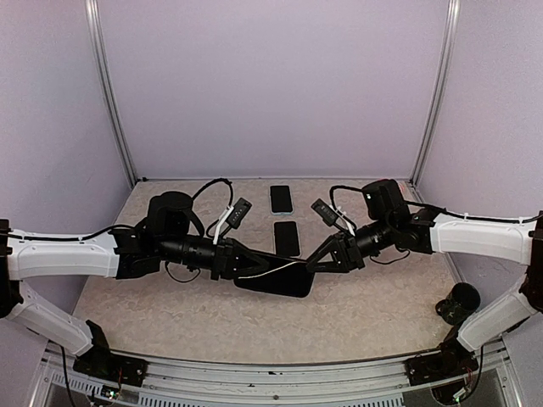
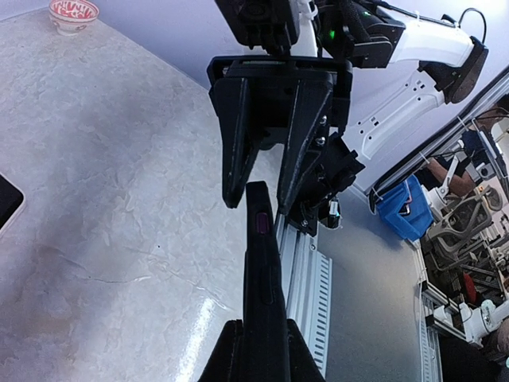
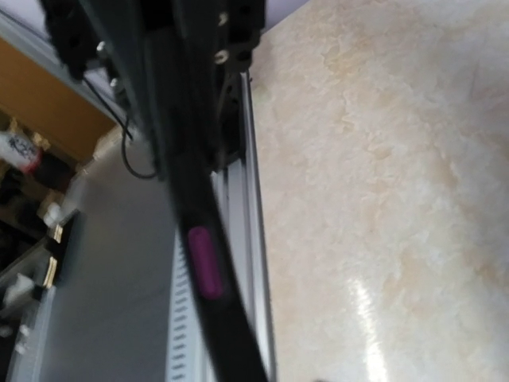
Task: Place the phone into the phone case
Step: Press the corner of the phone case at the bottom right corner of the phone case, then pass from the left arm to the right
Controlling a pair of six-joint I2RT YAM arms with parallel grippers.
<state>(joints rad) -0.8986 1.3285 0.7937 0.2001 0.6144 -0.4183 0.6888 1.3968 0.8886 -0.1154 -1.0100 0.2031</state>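
Observation:
A black phone case [image 1: 276, 281] hangs above the table between both arms. My left gripper [image 1: 246, 270] is shut on its left end. In the left wrist view [image 2: 258, 350] the case [image 2: 262, 270] runs edge-on away from the jaws and shows a purple side button. My right gripper [image 1: 312, 264] is at the case's other end. Its fingers [image 2: 237, 135] stand apart on either side of the case tip. In the right wrist view the case [image 3: 208, 263] is a blurred black strip and my own fingers are out of view. A dark phone [image 1: 287, 238] lies behind the case. I cannot tell if a phone is inside.
A second phone [image 1: 281, 198] with a light rim lies farther back; a phone corner shows in the left wrist view [image 2: 6, 199]. A small red-and-white bowl [image 2: 73, 12] stands far off. The aluminium rail [image 1: 271, 373] runs along the near table edge.

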